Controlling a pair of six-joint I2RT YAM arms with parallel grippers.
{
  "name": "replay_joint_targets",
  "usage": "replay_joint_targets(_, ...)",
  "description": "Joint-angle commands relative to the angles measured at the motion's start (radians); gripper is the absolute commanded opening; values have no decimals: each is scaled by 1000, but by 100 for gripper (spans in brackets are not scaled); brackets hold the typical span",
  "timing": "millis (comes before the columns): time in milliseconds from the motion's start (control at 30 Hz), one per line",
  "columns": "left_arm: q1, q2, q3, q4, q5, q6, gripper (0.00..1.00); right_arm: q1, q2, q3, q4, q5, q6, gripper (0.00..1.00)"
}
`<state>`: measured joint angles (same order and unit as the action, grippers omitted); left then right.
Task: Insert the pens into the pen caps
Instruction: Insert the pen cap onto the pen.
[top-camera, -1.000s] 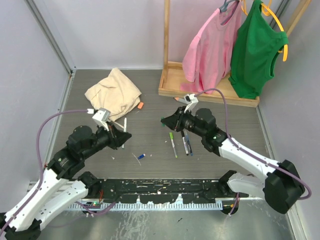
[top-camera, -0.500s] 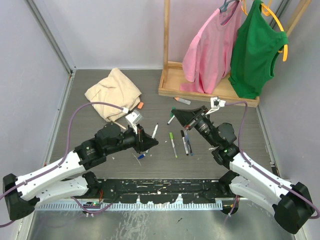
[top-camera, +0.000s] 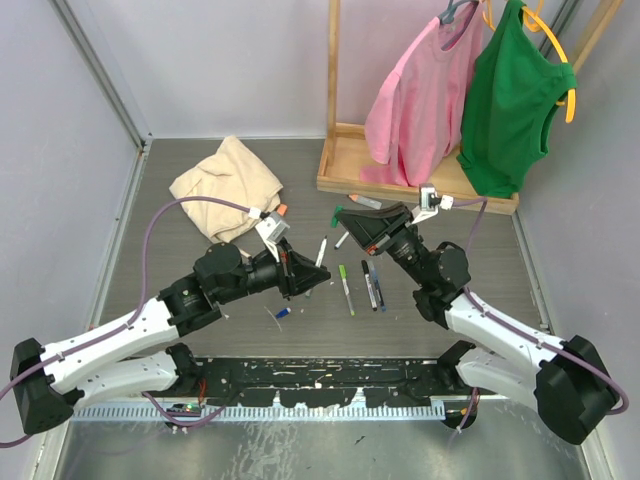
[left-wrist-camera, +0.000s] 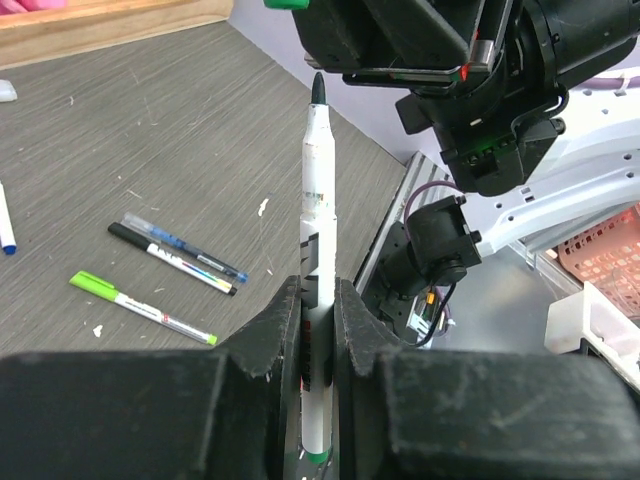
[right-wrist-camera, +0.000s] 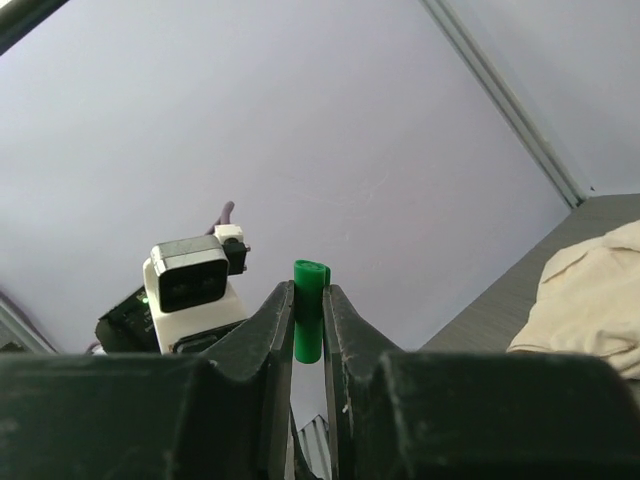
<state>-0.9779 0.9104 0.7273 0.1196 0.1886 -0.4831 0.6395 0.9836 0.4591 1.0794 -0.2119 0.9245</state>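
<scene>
The white pen (left-wrist-camera: 318, 230) is up in the air, squeezed tight in the left gripper (left-wrist-camera: 318, 297). Its dark tip points at the right gripper (right-wrist-camera: 308, 295), which pinches a green cap (right-wrist-camera: 309, 335). The marks on the pen are too small to read. A green-ended pen (left-wrist-camera: 143, 309), a black pen (left-wrist-camera: 172, 260) and a blue pen (left-wrist-camera: 185, 247) lie on the grey table (left-wrist-camera: 120, 140).
</scene>
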Motion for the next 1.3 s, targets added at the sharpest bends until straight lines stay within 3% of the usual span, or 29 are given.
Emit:
replay_joint_targets(0,-4,-9,19,91,22,3,0,-2,22,83,146,-70,17,0)
replay_joint_targets(1267,-4,-35,4,106,-12,11,0,30,90,69,138,-171,59,0)
